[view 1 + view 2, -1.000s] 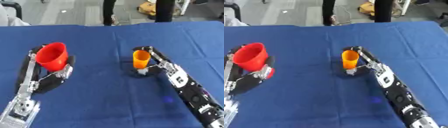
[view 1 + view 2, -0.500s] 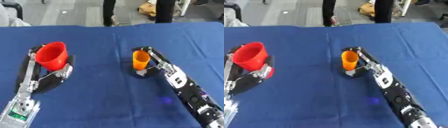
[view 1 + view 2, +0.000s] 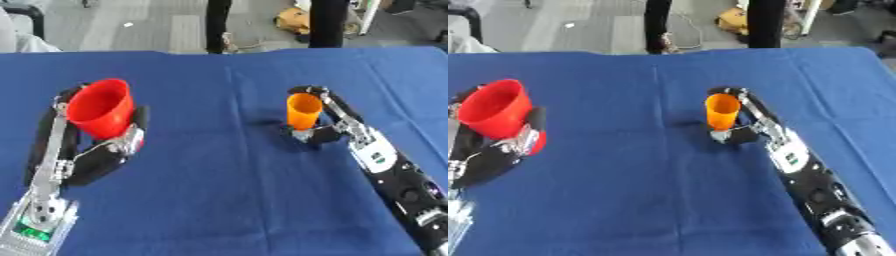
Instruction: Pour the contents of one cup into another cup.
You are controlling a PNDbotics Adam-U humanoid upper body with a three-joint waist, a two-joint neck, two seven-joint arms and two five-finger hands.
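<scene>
A wide red plastic cup point(image 3: 101, 107) sits in the grip of the robot's left hand point(image 3: 103, 150) at centre left of the frame, tilted slightly with its open mouth facing up and toward the camera; the fingers and thumb curl round its lower half, so the hand is clamped on it. The black and silver left arm point(image 3: 45, 190) runs down to the lower left corner. Right of centre, a narrower orange plastic cup point(image 3: 303, 110) stands upright, its base at or just above the blue cloth-covered surface point(image 3: 227, 190) (the pictures do not settle whether it touches). The right hand point(image 3: 325, 125) wraps it from the right, one finger arching behind the rim and the thumb against the base, closed on the cup. The right arm point(image 3: 815, 185) stretches to the lower right corner. The two cups are well apart, bare blue cloth between them. What either cup contains cannot be made out.
</scene>
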